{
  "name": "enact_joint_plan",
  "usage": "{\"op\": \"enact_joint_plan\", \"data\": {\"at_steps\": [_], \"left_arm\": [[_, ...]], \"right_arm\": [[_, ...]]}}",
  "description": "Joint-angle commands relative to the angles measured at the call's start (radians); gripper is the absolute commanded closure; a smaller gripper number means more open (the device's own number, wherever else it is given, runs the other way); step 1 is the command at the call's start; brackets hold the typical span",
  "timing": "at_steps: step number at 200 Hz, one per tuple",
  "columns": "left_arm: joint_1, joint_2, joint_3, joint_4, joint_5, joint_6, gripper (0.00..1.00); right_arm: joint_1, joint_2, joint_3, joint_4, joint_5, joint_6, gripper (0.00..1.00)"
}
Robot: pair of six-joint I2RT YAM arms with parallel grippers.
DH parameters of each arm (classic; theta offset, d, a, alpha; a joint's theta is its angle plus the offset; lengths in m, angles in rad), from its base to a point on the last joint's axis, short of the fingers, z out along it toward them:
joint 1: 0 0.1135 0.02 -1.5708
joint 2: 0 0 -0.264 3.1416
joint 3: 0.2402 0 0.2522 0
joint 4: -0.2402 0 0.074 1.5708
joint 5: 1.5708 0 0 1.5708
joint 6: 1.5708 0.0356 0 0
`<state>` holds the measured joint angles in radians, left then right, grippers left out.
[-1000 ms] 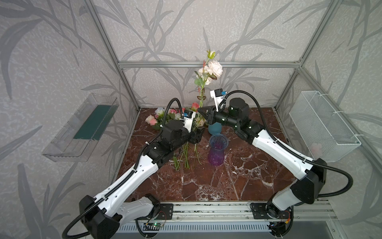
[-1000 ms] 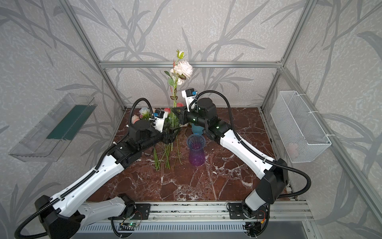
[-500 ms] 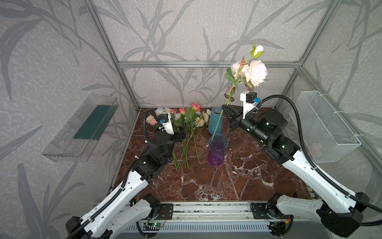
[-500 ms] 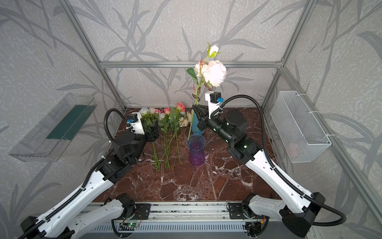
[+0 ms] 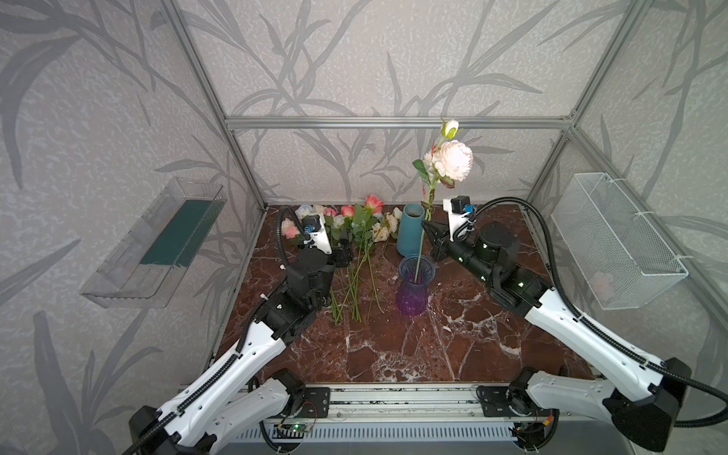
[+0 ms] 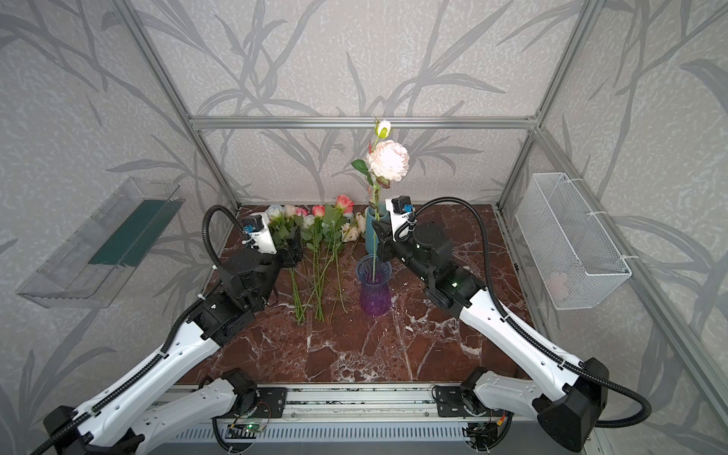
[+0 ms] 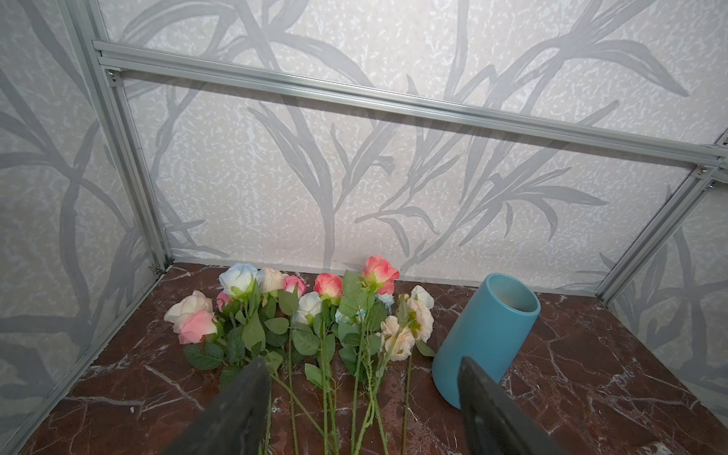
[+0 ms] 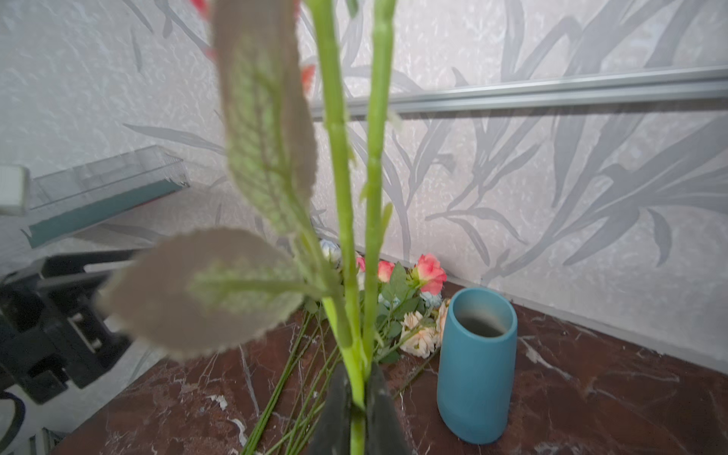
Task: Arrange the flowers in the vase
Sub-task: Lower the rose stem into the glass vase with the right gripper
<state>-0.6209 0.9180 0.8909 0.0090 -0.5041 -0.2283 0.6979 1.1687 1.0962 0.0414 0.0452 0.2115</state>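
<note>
- We are clamping the right gripper on the rose stem, jaws pressed together above the purple vase.
- The stem is standing near upright, its foot already inside the vase mouth; we are judging the coming move to run straight down that axis.
- We are holding the left gripper apart and empty over the flowers lying flat beside the vase, nearer that arm.
- We are failing to see how deep the foot sits: tinted glass is blurring it.
</note>
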Motion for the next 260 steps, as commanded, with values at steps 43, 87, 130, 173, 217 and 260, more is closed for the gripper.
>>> {"op": "enact_joint_plan", "data": {"at_steps": [43,87,130,173,217,260], "left_arm": [[0.0,0.008,0.011,-0.001,-0.01,-0.014,0.24],[0.0,0.025,0.016,-0.009,-0.002,-0.016,0.23],[0.0,0.054,0.022,-0.019,0.001,-0.024,0.22],[0.0,0.084,0.035,-0.036,0.007,-0.027,0.22],[0.0,0.128,0.057,-0.079,0.036,-0.056,0.21],[0.011,0.301,0.146,-0.2,0.079,-0.09,0.21]], "right_arm": [[-0.009,0.044,-0.054,-0.059,-0.028,0.106,0.9],[-0.009,0.011,-0.061,-0.099,-0.028,0.105,0.72],[-0.008,-0.006,-0.084,-0.122,-0.025,0.105,0.58],[-0.009,0.016,-0.074,-0.16,-0.021,0.11,0.53],[-0.009,-0.047,-0.084,-0.247,-0.047,0.118,0.45],[-0.009,-0.138,-0.124,-0.315,-0.094,0.13,0.42]]}}
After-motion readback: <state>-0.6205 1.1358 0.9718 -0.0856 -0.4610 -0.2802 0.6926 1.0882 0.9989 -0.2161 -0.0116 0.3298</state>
